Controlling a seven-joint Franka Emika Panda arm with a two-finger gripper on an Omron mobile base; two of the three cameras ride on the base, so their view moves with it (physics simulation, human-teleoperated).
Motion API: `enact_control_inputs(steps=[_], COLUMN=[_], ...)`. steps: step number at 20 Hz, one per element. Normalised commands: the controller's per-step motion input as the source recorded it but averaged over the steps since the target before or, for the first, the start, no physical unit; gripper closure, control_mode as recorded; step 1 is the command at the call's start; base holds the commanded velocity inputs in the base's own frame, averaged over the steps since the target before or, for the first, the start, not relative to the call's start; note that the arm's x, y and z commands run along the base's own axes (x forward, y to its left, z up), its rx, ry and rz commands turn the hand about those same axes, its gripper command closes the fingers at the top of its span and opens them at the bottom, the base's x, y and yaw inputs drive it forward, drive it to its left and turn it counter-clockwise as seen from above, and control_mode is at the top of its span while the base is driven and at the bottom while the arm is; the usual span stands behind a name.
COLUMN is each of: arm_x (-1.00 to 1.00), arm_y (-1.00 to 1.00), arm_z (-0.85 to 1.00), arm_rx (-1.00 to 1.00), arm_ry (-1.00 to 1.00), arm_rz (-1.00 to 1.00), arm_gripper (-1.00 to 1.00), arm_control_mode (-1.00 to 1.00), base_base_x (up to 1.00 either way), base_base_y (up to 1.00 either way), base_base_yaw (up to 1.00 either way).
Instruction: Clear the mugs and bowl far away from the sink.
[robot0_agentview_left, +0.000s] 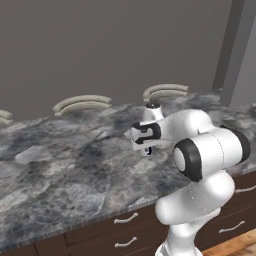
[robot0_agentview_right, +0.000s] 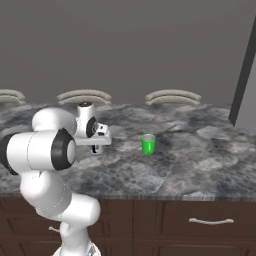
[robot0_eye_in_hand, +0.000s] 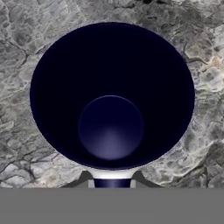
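Hand view: pincer (robot0_eye_in_hand: 112, 183) on navy mug (robot0_eye_in_hand: 112, 94) handle

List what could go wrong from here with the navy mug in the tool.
1. The tool is shut on the navy mug's handle alone; a handle pinch might slip or let the mug swing.
2. The green mug stands on the marble counter to the arm's right; a sweep that way could knock it over.
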Motion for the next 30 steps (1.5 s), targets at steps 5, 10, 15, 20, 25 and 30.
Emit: enact_control_inputs(steps=[5, 10, 15, 20, 25, 30], arm_x=[0.32, 0.37, 0.35, 0.11, -0.13, -0.17], arm_y=[0.00, 0.00, 0.00, 0.09, -0.02, -0.06], arm_z=[-0.26, -0.31, -0.31, -0.34, -0.04, 0.00], arm_rx=[0.00, 0.00, 0.00, 0.00, 0.00, 0.00], arm_ry=[0.00, 0.00, 0.00, 0.00, 0.00, 0.00], arm_rz=[0.04, 0.02, 0.01, 0.00, 0.00, 0.00], arm_gripper=[1.00, 1.00, 1.00, -1.00, -1.00, -1.00], arm_control_mode=[-1.00, -1.00, -1.00, -1.00, -1.00, -1.00], base_base_x=[0.00, 0.00, 0.00, 0.00, 0.00, 0.00], base_base_y=[0.00, 0.00, 0.00, 0.00, 0.00, 0.00], base_base_yaw=[0.00, 0.00, 0.00, 0.00, 0.00, 0.00])
